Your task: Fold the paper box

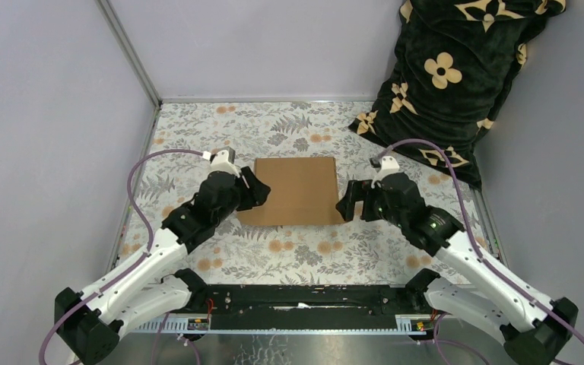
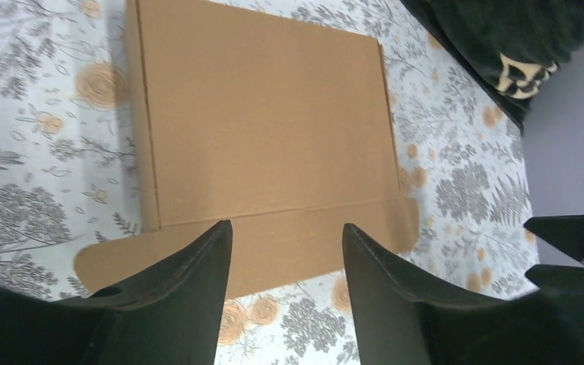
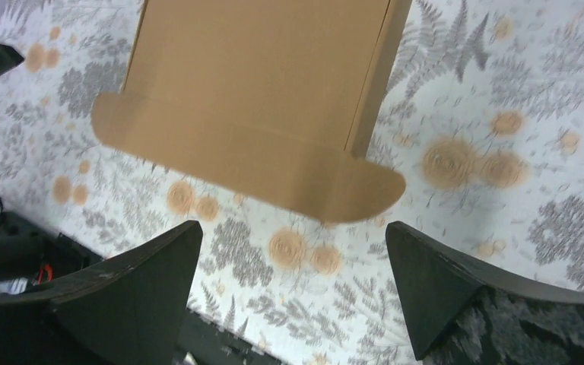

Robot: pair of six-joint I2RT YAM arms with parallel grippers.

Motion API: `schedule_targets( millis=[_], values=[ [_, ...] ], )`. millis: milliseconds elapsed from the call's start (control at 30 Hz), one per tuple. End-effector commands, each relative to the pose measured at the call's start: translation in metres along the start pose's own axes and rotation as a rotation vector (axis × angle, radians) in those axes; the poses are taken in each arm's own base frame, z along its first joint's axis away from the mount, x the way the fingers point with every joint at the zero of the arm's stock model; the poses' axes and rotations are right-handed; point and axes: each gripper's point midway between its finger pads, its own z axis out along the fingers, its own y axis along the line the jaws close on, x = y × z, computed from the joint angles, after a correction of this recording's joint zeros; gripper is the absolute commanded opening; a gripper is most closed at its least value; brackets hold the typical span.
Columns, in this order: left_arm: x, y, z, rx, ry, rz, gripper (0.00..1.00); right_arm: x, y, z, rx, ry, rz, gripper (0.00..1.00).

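Observation:
The paper box [image 1: 296,190] is plain brown cardboard and lies flat in the middle of the floral table. In the left wrist view the paper box [image 2: 266,122] shows a broad top panel, with a long flap with rounded ends [image 2: 289,247] lying on the cloth at its near side. My left gripper [image 1: 261,195] sits at the box's left edge and my right gripper [image 1: 347,205] at its right edge. The left gripper [image 2: 286,228] hangs open over the flap and holds nothing. The right gripper [image 3: 293,228] stands wide open and empty, short of the paper box [image 3: 258,76].
A black cushion with beige flowers [image 1: 456,76] leans in the back right corner. Grey walls [image 1: 46,114] close in the left, back and right sides. A black rail [image 1: 296,300] runs along the near edge between the arm bases.

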Motion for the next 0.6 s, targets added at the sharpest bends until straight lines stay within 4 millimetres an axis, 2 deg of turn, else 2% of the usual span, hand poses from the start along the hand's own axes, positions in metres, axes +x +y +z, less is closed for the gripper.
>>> schedule_targets(
  millis=[0,67,100,333,467,567],
  values=[
    [0.015,-0.023,-0.012,0.108,0.09,-0.007,0.64,0.037,0.004,-0.021,-0.061,0.119,0.071,1.0],
    [0.022,-0.024,-0.017,0.128,0.104,0.005,0.96,0.039,0.004,-0.03,-0.065,0.127,0.083,1.0],
    [0.027,-0.023,-0.018,0.13,0.115,0.009,0.98,0.039,0.006,-0.034,-0.074,0.129,0.087,1.0],
    [0.062,-0.014,-0.025,0.153,0.205,-0.017,0.99,0.033,0.007,-0.052,-0.051,0.141,0.138,1.0],
    [0.066,-0.011,-0.032,0.139,0.214,-0.023,0.99,0.032,0.015,-0.047,-0.072,0.16,0.181,1.0],
    [0.062,-0.011,-0.036,0.13,0.204,-0.021,0.99,0.028,0.023,-0.041,-0.106,0.147,0.198,1.0]
  ],
)
